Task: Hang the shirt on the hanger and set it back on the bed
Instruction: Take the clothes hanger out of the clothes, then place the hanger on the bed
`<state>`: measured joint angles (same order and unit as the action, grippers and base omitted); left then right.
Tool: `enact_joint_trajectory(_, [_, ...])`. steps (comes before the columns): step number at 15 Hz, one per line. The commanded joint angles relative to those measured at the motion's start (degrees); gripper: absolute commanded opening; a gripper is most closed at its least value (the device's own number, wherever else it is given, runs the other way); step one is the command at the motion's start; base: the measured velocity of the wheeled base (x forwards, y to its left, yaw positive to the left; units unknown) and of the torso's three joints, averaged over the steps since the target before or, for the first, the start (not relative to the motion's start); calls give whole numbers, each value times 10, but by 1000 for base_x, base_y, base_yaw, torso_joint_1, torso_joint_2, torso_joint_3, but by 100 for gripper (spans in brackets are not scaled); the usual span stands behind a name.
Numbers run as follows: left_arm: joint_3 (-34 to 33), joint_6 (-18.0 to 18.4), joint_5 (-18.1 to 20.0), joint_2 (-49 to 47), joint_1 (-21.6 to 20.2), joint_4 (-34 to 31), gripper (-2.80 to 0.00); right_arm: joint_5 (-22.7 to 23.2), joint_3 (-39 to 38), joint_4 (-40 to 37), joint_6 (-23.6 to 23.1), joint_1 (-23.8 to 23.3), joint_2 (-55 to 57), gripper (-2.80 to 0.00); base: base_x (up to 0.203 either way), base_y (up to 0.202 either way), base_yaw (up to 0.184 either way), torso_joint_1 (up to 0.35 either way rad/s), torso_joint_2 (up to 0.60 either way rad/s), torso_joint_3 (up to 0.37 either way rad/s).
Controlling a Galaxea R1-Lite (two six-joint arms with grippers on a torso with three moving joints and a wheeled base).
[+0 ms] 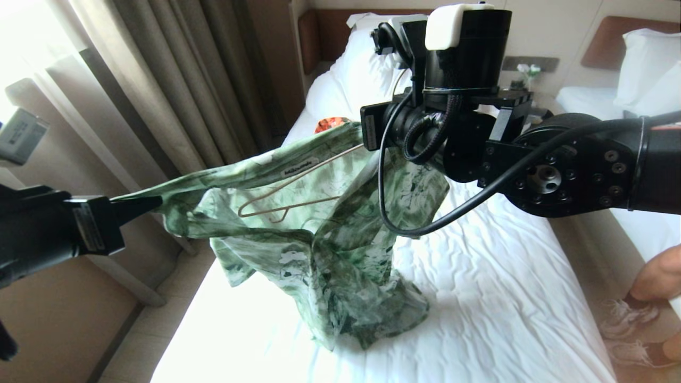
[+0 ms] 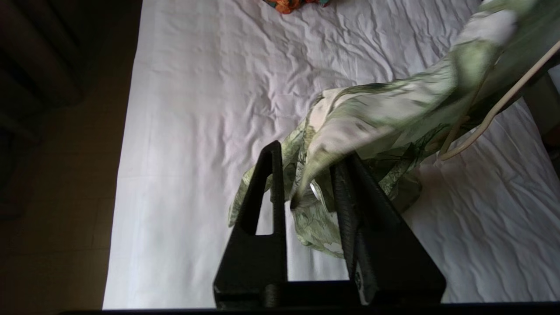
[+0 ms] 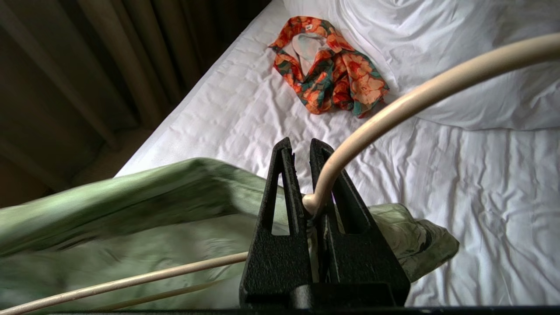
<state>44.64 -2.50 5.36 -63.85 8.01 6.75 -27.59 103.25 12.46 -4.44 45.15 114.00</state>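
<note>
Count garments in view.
2: green leaf-print shirt draped over the bed, with the wire hanger inside it; orange floral garment near the pillows. Others may be hidden.

Looking like a hotel twin room: the bed [image 1: 479, 276] is wearing a wrinkled white sheet under a dark wooden headboard [image 1: 340, 32], a second white bed [image 1: 596, 101] is sitting just beside it, and heavy beige curtains [image 1: 159, 80] are hanging on its other side.

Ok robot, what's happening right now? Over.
Right gripper shut on hanger. Left gripper barely open, shirt edge between its fingers. Shirt drapes onto bed.
</note>
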Motion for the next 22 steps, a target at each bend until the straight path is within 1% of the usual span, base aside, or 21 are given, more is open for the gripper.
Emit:
enact_joint_trajectory(1, [0, 0, 2, -5, 0, 3, 0, -1, 2, 1, 0, 4, 9, -280, 0, 0, 0, 0, 0, 0])
enact_joint_trajectory(3, [-12, 0, 5, 0, 1, 2, 0, -1, 3, 2, 0, 4, 15, -280, 0, 0, 0, 0, 0, 0])
enact_joint_trajectory(5, [-48, 9, 9, 13, -1, 3, 0, -1, 0, 2, 2, 4, 21, -280, 0, 0, 0, 0, 0, 0])
enact_joint_trajectory(6, [-72, 12, 9, 23, -9, 6, -280, -1, -2, 10, 3, 4, 24, -280, 0, 0, 0, 0, 0, 0])
enact_joint_trajectory(7, [-98, 11, 11, 44, -25, 16, -280, -2, -6, 27, 7, 3, 33, -280, 0, 0, 0, 0, 0, 0])
enact_joint_trajectory(9, [-138, 9, 12, 91, -48, 26, -280, -2, -33, 50, 41, 0, 41, -280, 0, 0, 0, 0, 0, 0])
enact_joint_trajectory(11, [-161, 5, 10, 138, -72, 22, -280, -3, -66, 52, 117, -6, 42, -280, 0, 0, 0, 0, 0, 0])
enact_joint_trajectory(13, [-167, 3, 9, 179, -82, 10, -280, -2, -94, 49, 207, -19, 41, -280, 0, 0, 0, 0, 0, 0])
enact_joint_trajectory(14, [-168, 3, 10, 197, -83, 7, -280, -1, -117, 45, 269, -25, 41, -280, 0, 0, 0, 0, 0, 0])
enact_joint_trajectory(15, [-168, 2, 12, 211, -83, 6, -280, 0, -141, 40, 314, -31, 43, -280, 0, 0, 0, 0, 0, 0])
enact_joint_trajectory(16, [-169, 1, 11, 220, -83, 6, -280, 1, -159, 33, 332, -41, 45, -280, 0, 0, 0, 0, 0, 0])
enact_joint_trajectory(17, [-170, 1, 10, 227, -83, 5, -280, 2, -163, 17, 334, -51, 45, -280, 0, 0, 0, 0, 0, 0])
enact_joint_trajectory(19, [-182, -5, 8, 243, -84, 5, -280, 0, -165, -54, 303, -68, 53, -280, 0, 0, 0, 0, 0, 0])
enact_joint_trajectory(20, [-189, -7, 8, 250, -84, 5, -280, -1, -172, -67, 294, -76, 67, -280, 0, 0, 0, 0, 0, 0])
enact_joint_trajectory(22, [-201, -13, 9, 265, -83, 5, -280, -1, -187, -54, 281, -90, 103, -280, 0, 0, 0, 0, 0, 0])
